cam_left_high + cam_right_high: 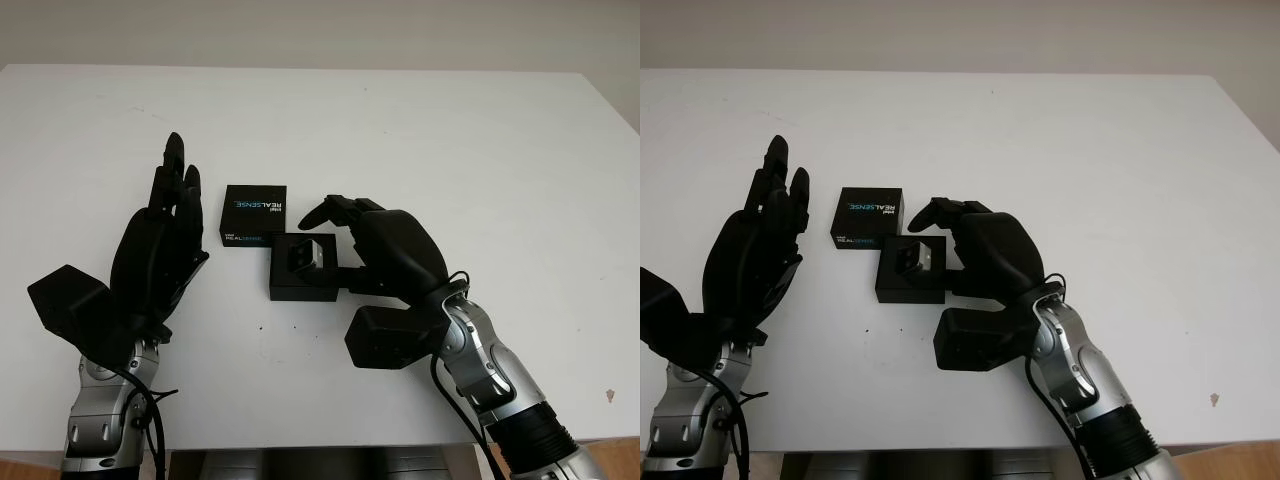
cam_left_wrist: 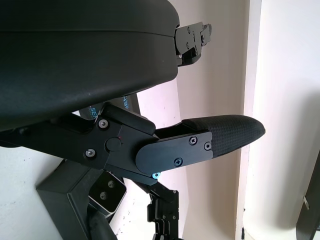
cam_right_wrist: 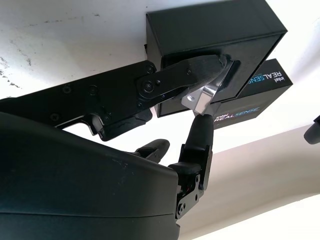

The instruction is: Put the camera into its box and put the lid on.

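1. The small silver metal camera [image 1: 306, 253] sits in the open black square box [image 1: 303, 267], in the middle of the white counter [image 1: 450, 150].
2. The right hand [image 1: 345, 225] is at the box. Its fingers [image 3: 200, 75] are half bent near the camera and do not pinch it.
3. The flat black lid with blue and white letters [image 1: 253, 214] lies on the counter just behind the box, touching its back left corner.
4. The left hand [image 1: 165, 235] is up in the air, just left of the lid and the box. It is open and holds nothing.
5. The lid lies closer to the right hand than to the left hand. But I think the left hand could reach it best, since the right hand is busy with the camera.
6. I think the camera is almost set in. The lid is not on yet.
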### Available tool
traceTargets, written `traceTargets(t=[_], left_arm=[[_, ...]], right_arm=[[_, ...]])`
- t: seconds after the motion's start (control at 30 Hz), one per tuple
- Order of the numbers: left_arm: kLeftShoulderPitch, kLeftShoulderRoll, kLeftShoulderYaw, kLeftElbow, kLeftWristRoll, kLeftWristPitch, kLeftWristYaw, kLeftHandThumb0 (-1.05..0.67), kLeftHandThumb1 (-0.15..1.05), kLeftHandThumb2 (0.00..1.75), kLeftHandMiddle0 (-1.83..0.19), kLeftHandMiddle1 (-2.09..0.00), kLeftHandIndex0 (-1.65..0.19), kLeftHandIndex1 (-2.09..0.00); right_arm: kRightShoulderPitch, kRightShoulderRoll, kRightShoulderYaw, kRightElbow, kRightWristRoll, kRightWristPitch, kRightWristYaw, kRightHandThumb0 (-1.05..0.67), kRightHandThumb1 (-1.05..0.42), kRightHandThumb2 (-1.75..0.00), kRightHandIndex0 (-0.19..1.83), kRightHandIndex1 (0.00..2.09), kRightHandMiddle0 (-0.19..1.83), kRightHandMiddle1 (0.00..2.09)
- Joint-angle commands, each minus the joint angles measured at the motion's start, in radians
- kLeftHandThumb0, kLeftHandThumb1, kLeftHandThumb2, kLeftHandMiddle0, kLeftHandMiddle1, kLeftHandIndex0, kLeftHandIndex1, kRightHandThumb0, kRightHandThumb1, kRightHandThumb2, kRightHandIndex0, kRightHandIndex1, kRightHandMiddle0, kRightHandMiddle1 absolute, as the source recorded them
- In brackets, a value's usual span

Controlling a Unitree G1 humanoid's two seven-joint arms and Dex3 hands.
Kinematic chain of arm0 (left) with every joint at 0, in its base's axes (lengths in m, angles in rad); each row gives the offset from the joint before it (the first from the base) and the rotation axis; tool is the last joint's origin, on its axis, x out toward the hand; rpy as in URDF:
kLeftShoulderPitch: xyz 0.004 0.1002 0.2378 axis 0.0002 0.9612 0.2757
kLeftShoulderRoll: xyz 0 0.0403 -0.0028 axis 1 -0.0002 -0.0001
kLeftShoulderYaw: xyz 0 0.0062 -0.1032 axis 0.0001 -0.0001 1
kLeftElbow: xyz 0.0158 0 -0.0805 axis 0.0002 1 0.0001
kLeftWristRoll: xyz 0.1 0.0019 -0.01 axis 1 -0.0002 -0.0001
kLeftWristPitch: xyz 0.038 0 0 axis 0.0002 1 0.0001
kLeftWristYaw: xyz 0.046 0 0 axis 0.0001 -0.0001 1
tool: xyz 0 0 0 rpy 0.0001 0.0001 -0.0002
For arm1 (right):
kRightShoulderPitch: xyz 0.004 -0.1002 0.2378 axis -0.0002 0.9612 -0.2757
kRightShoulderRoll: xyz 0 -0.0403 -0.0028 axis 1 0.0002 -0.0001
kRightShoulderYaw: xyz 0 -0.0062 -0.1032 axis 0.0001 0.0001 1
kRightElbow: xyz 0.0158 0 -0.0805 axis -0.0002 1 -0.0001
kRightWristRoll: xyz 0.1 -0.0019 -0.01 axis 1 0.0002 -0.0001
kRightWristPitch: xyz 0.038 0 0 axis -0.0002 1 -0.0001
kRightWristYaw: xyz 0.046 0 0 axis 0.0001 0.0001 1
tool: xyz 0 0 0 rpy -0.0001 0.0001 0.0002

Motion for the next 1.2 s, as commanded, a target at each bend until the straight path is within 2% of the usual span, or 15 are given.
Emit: traceTargets(t=[0.0, 0.23, 0.33, 0.4, 0.53, 0.73, 0.93, 1.17], left_arm=[[0.005, -0.002, 0.0, -0.004, 0.002, -0.005, 0.002, -0.83, 1.05, 0.64, 0.19, 0.0, 0.19, 0.0], [0.001, -0.002, 0.002, -0.004, -0.003, -0.004, 0.001, -0.83, 1.05, 0.63, 0.19, 0.0, 0.19, 0.0], [0.004, -0.003, 0.0, -0.009, 0.002, -0.002, 0.006, -0.83, 1.05, 0.63, 0.19, 0.0, 0.19, 0.0], [0.006, -0.002, 0.0, -0.013, 0.001, 0.0, 0.006, -0.83, 1.05, 0.63, 0.19, 0.0, 0.19, 0.0], [0.007, 0.0, 0.001, -0.015, -0.004, 0.004, 0.003, -0.83, 1.05, 0.63, 0.19, 0.0, 0.19, 0.0], [0.013, 0.0, 0.002, -0.021, -0.002, 0.002, 0.004, -0.83, 1.05, 0.63, 0.19, 0.0, 0.19, 0.0], [0.01, 0.0, 0.004, -0.019, -0.007, 0.006, 0.004, -0.83, 1.05, 0.62, 0.19, 0.0, 0.19, 0.0], [0.01, 0.001, 0.005, -0.014, -0.009, 0.005, -0.001, -0.83, 1.05, 0.62, 0.19, 0.0, 0.19, 0.0]], right_arm=[[-0.001, -0.005, 0.002, -0.018, -0.004, 0.009, 0.003, -0.58, -0.96, -0.05, 0.31, 0.35, 0.27, 1.11], [0.002, -0.017, 0.009, -0.023, -0.015, 0.004, 0.015, -0.57, -0.96, -0.06, 0.31, 0.36, 0.3, 1.13], [0.005, -0.022, 0.01, -0.025, -0.013, -0.002, 0.023, -0.57, -0.97, -0.05, 0.32, 0.39, 0.34, 1.2], [0.007, -0.024, 0.011, -0.025, -0.015, -0.006, 0.02, -0.5, -0.95, -0.05, 0.35, 0.42, 0.43, 1.29], [0.01, -0.028, 0.014, -0.025, -0.016, -0.012, 0.017, -0.44, -0.94, -0.05, 0.37, 0.46, 0.48, 1.39], [0.011, -0.037, 0.021, -0.017, -0.025, -0.028, 0.016, -0.41, -0.93, -0.05, 0.4, 0.53, 0.49, 1.44], [0.009, -0.042, 0.028, -0.005, -0.035, -0.055, -0.009, -0.42, -0.94, -0.05, 0.32, 0.73, 0.46, 1.54], [0.007, -0.02, 0.016, 0.03, -0.001, -0.098, -0.083, -0.41, -0.93, -0.05, 0.27, 0.82, 0.44, 1.55]])
